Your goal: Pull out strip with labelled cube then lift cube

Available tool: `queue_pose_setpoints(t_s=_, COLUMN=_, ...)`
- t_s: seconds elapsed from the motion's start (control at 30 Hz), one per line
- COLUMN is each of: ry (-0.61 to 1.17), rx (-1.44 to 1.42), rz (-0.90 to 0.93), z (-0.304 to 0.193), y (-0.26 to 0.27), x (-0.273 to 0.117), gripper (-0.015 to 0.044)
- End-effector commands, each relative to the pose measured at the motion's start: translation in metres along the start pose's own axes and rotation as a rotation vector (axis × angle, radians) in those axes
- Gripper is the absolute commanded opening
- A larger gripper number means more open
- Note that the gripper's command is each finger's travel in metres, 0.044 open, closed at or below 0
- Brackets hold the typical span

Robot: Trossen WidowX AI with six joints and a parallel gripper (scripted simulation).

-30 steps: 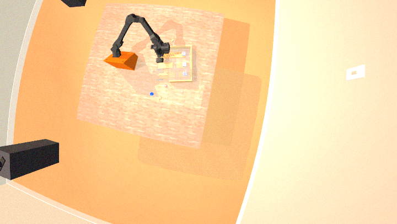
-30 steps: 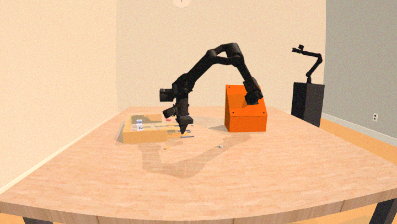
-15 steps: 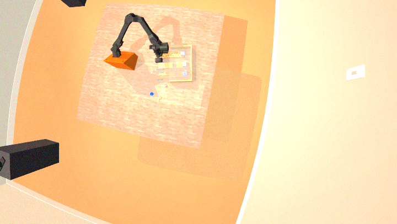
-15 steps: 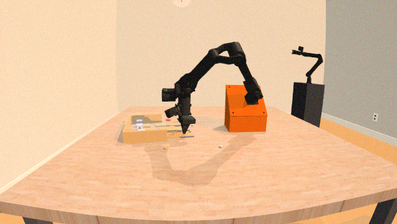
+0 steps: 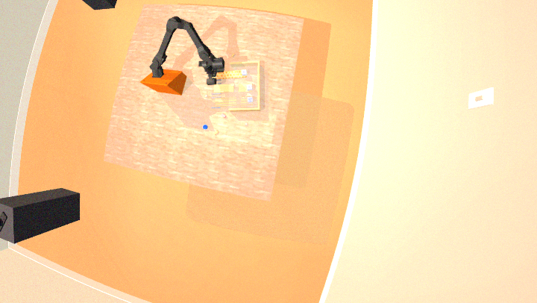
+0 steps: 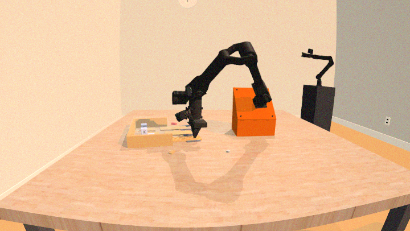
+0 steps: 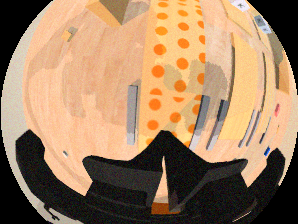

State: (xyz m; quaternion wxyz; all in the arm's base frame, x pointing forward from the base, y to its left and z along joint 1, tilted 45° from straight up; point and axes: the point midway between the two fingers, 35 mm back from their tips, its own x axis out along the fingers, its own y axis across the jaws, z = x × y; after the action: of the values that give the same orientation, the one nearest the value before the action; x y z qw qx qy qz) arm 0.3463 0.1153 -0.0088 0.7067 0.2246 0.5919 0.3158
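Note:
My gripper is shut with nothing visible between its fingers; the tips are at the near end of the dotted strip. This orange-dotted strip runs into the tray, and a cross line cuts its dots. A white cube is at its far end. A plain middle strip shows a gap before its cube. Another plain strip lies beyond, with a third cube. A K shows on the middle strip's cube in the wrist view.
Grey guide bars flank the dotted strip. The orange base block stands behind the arm. A small yellow piece, a white piece, a red piece and a blue disc lie around the tray.

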Motion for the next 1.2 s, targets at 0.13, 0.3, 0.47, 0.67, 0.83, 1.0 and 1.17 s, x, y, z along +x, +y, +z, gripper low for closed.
queue_pose_setpoints(t_s=0.13, ry=0.015, rx=0.012, rz=-0.005, z=-0.017, y=-0.001, x=0.003, gripper=0.0)
queue_pose_setpoints(t_s=0.3, ry=0.015, rx=0.013, rz=-0.005, z=-0.025, y=-0.001, x=0.003, gripper=0.0)
queue_pose_setpoints(t_s=0.47, ry=0.016, rx=0.013, rz=-0.005, z=-0.033, y=-0.001, x=0.003, gripper=0.0)
queue_pose_setpoints(t_s=0.67, ry=0.016, rx=0.013, rz=-0.005, z=-0.042, y=-0.001, x=0.003, gripper=0.0)
queue_pose_setpoints(t_s=0.83, ry=0.016, rx=0.014, rz=-0.005, z=-0.05, y=0.0, x=0.003, gripper=0.0)
queue_pose_setpoints(t_s=1.0, ry=0.017, rx=0.014, rz=-0.005, z=-0.058, y=0.0, x=0.003, gripper=0.0)
queue_pose_setpoints(t_s=1.17, ry=0.017, rx=0.014, rz=-0.005, z=-0.065, y=0.0, x=0.003, gripper=0.0)
